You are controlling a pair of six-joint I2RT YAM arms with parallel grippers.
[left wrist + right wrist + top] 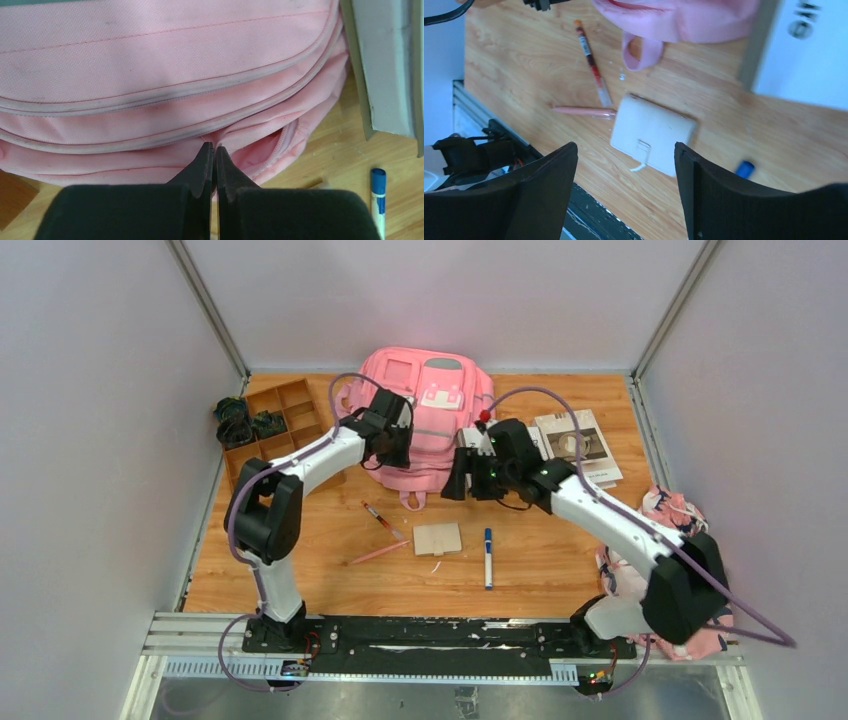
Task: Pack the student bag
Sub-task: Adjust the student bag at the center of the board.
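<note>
While both arms reach toward the middle of the overhead view, the student bag, a large pink fabric backpack with grey trim strips and a white label patch, lies flat at upper centre on the wooden table.

Left gripper: positioned at the bag's lower left edge. In the left wrist view its black fingers are closed together, tips meeting against the pink fabric beside a zip seam. Whether any fabric is pinched between them cannot be told.

Right gripper: positioned at the bag's lower right edge. In the right wrist view its jaws stand wide apart with nothing between them.

Items on the table below the bag, centre of the overhead view:
- a slim red-and-black pen, lying diagonally;
- a thin pink pencil, just below the pen;
- a small beige rectangular pouch with a tab, near the pencil's right end;
- a white marker with a blue cap, right of the pouch, apart from it.

Other items:
- a wooden divided tray at upper left, dark objects in its left compartments;
- white printed booklets right of the bag;
- a pink-and-navy floral cloth at the right edge.
</note>
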